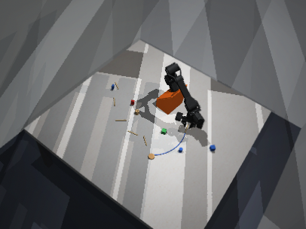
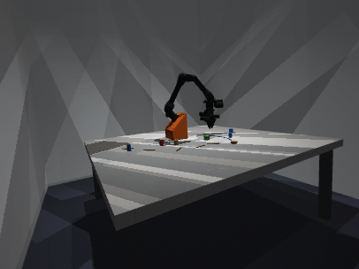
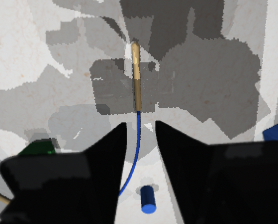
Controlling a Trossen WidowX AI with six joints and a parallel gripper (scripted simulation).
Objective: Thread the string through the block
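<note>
The stick on the string lies on the table, tan with a darker end where the blue string joins it. The string curves to the round wooden button. My gripper points down above the table near the stick's string end. Its fingers are partly open, with nothing held between them. A small green block and a small tan piece stand on the table. No hole can be made out in either.
A blue cylinder stands near the string, and another blue piece is farther right. A red piece, a third blue piece and several loose sticks lie left of the orange base.
</note>
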